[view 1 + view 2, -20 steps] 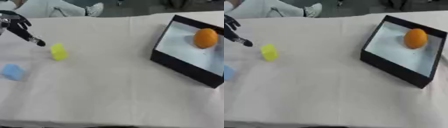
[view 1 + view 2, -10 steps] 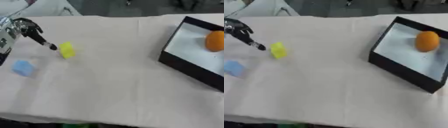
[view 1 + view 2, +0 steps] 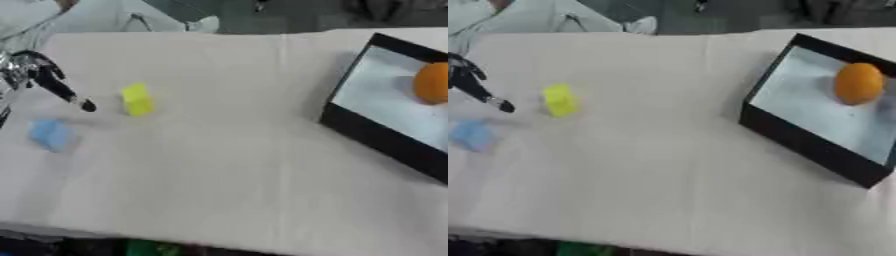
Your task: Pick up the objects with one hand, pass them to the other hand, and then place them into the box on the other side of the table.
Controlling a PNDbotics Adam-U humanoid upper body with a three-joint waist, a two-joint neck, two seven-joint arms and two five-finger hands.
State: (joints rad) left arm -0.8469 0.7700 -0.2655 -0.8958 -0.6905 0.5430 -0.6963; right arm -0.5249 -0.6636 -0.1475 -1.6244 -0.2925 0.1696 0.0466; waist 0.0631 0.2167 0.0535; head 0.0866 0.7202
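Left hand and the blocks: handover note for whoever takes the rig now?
Left hand: fingers extended, holding nothing, tip just left of the yellow block, not touching.
Right hand: not in view.
Blue block lies on the cloth near the left edge.
Done: orange ball is in the black box on the right.
Left: yellow and blue blocks, pick, pass, box.

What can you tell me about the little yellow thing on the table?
The yellow thing is a small, blocky piece, bright lemon yellow all over, taller than it is wide and leaning a bit. It looks soft-edged, maybe foam or plastic. It sits on the white tablecloth near the table's left side. The robot's left hand moves away from it with an outstretched finger, the tip close beside it but not touching. Nothing else touches it.
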